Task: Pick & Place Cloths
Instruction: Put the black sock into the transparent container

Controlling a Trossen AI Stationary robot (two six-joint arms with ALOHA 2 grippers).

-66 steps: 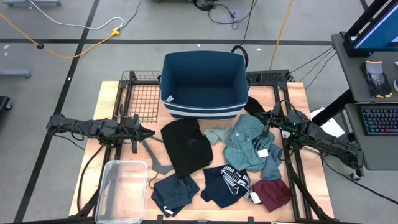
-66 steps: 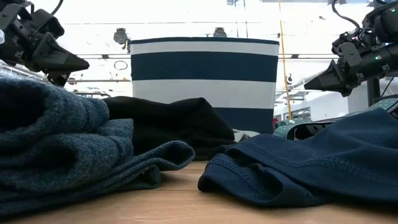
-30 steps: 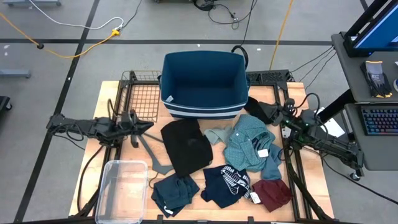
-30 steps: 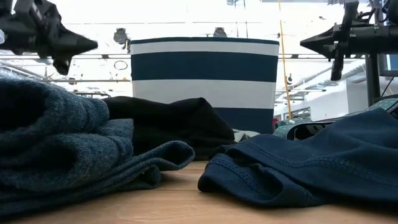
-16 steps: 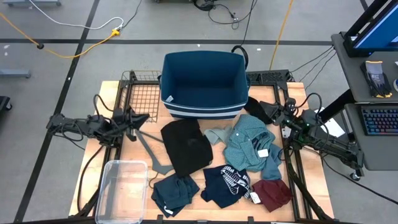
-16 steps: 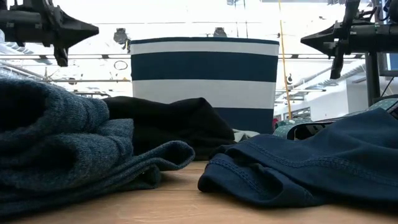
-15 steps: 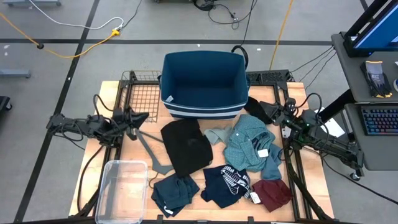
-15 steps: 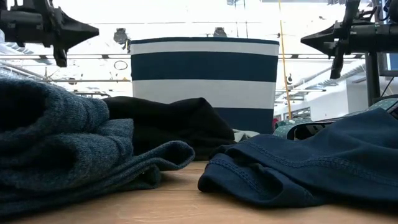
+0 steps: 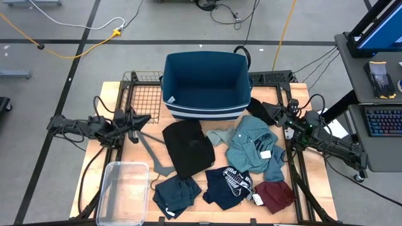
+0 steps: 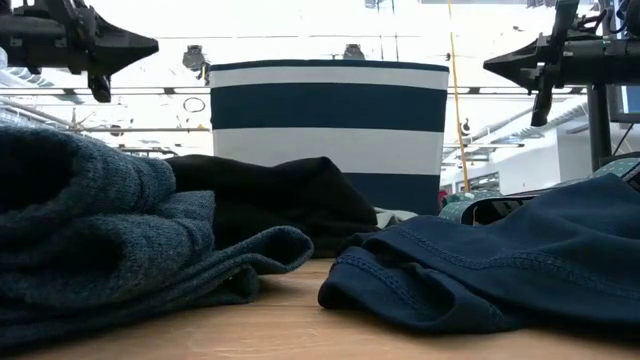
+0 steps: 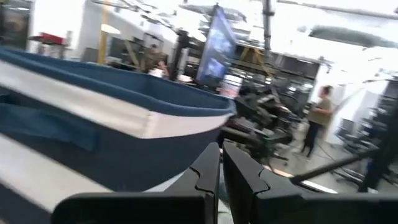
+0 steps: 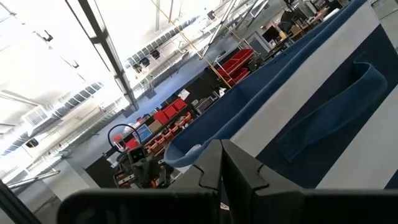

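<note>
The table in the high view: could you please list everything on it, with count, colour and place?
Basket: one, navy with white stripe, back centre, empty.
Black cloths: two, one centre, one right of the basket.
Teal checked cloth: one, right of centre.
Pale green cloth: one, between the centre black cloth and the teal checked cloth.
Dark teal cloth: one, front, left of centre.
Navy printed cloth: one, front centre.
Maroon cloth: one, front right.
Hanger: one, grey, left of the centre black cloth.
Clear bin: one, front left.
Wire rack: one, back left.
Left gripper: shut, raised at left.
Right gripper: shut, raised at right.
</note>
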